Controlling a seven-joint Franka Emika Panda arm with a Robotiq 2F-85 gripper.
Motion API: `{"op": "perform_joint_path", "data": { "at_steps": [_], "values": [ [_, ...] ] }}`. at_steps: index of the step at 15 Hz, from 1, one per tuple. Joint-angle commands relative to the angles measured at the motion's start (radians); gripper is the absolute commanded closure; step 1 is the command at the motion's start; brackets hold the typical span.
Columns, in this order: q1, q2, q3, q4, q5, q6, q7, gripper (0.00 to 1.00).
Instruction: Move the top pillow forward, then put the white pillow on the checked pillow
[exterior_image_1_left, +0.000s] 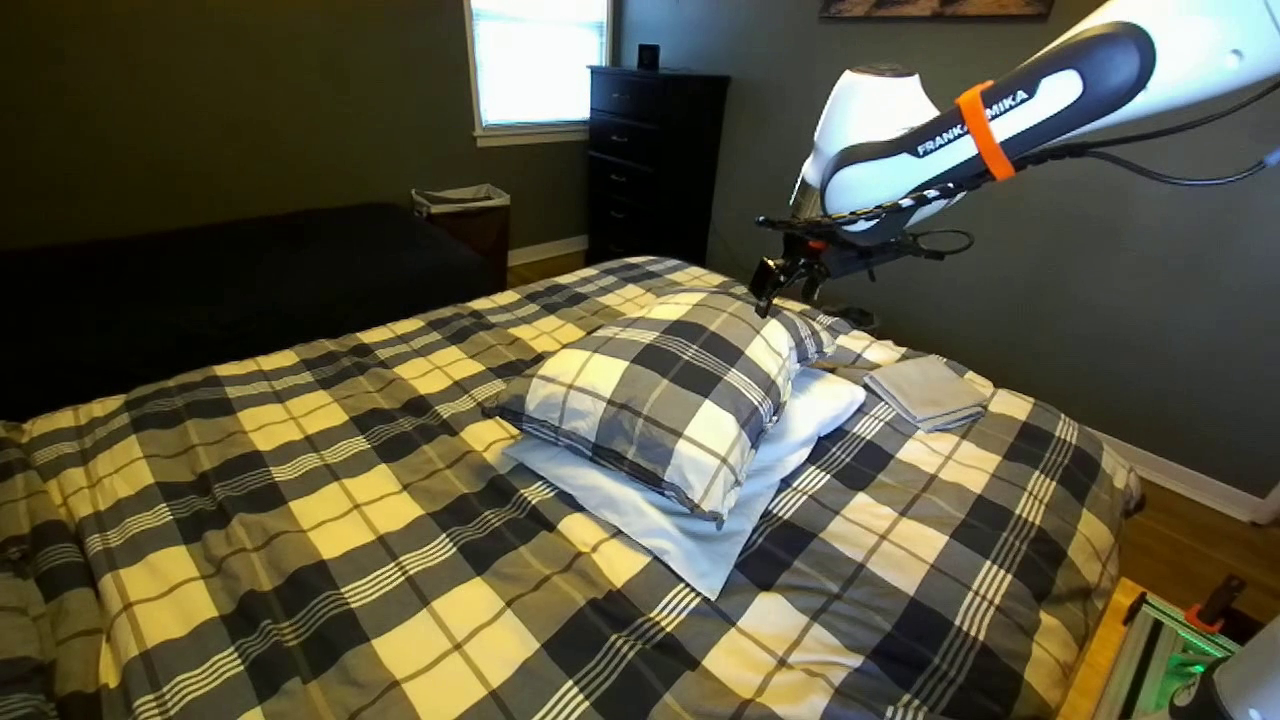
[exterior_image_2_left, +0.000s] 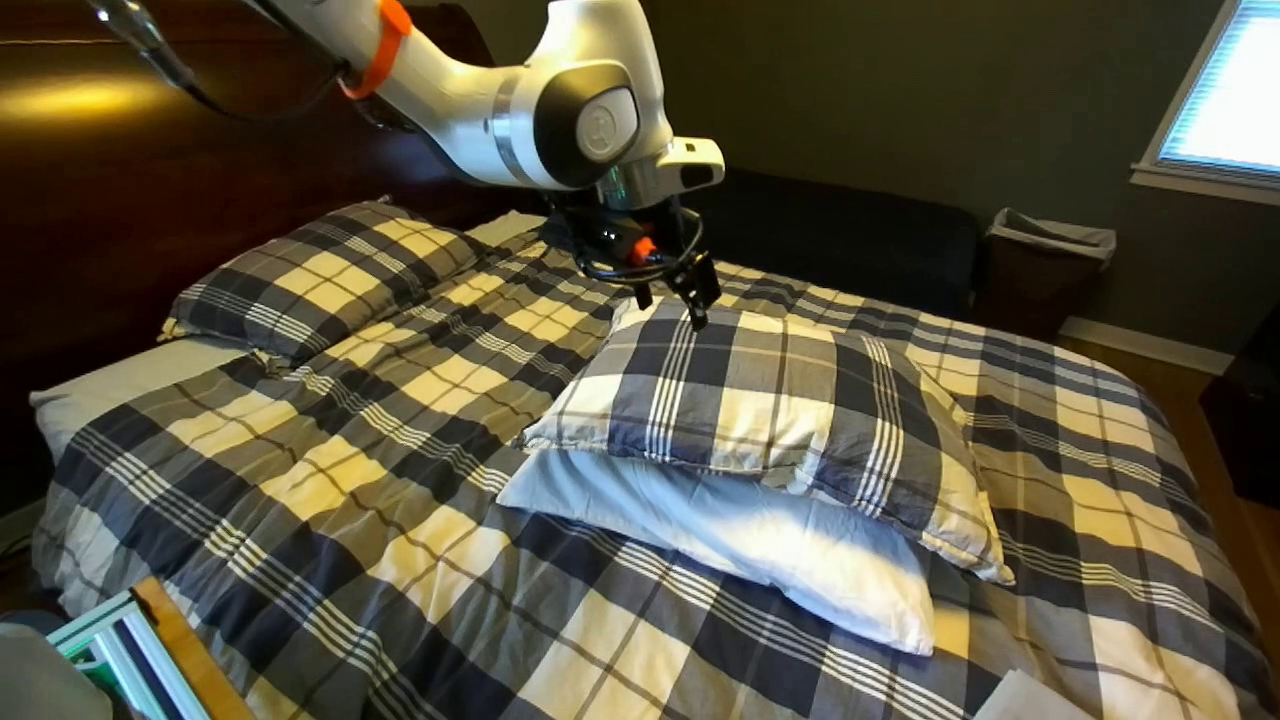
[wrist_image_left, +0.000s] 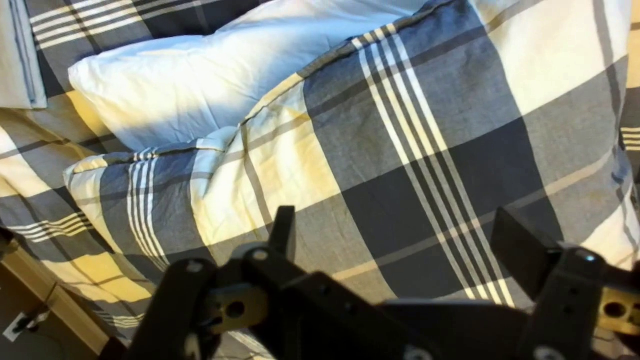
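One plaid pillow sits on the white pillow on the bed, end effector spread wide above it, empty. Probably light and squishy, so I'd go for a pinch on its seamed edge.

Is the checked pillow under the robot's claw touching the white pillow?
Touching: an exterior view shows the checked pillow lying on the white pillow, no gap between them.

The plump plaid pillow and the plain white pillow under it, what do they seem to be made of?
Plump navy, white and pale-yellow plaid pillow: matte woven cloth, probably cotton, judging by its creases and seamed edge. Plain white rectangular pillow: smooth, matte fabric, perhaps cotton too, given its fine wrinkles.
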Motion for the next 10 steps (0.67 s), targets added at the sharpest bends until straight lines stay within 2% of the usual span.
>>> {"op": "perform_joint_path", "data": {
  "at_steps": [1, 4, 10],
  "values": [
    [0.03, 0.085, -0.016, 0.008, 0.019, 0.049, 0.023, 0.0],
    [0.054, 0.118, -0.005, -0.013, 0.061, 0.061, 0.029, 0.0],
    [0.128, 0.058, 0.013, -0.128, 0.112, -0.092, 0.153, 0.0]
  ]
}}
